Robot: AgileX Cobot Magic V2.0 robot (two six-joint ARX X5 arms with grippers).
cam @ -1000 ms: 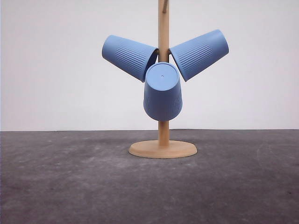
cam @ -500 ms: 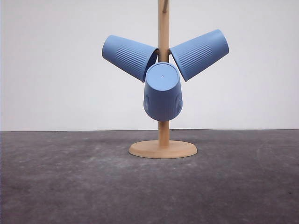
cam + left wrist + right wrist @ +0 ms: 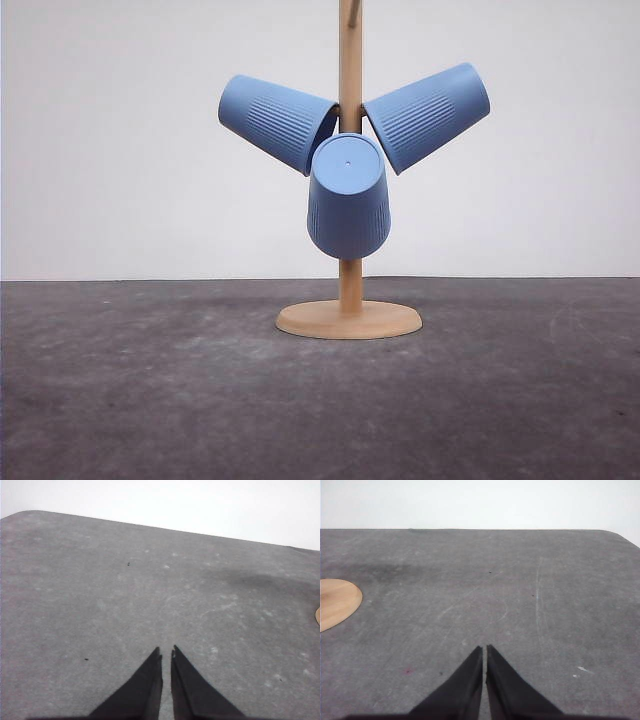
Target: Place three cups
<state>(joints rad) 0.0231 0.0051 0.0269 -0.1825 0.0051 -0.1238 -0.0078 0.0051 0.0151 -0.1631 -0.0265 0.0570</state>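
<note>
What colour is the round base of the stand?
Light natural wood base, best seen in the front view.

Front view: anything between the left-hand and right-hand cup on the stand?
Yes. The wooden post stands between the left cup and the right cup; the middle cup hangs just below that gap, in front of the post.

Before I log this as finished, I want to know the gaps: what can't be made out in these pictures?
- Pegs holding the three cups: front view, hidden inside the cups.
- Top of the wooden stand: front view, cut off by the upper edge.
- Stand's base: left wrist view, only a sliver at the frame edge; right wrist view, partly cut off.
- Left gripper and right gripper: fingertips close together; bodies cut off.
</note>
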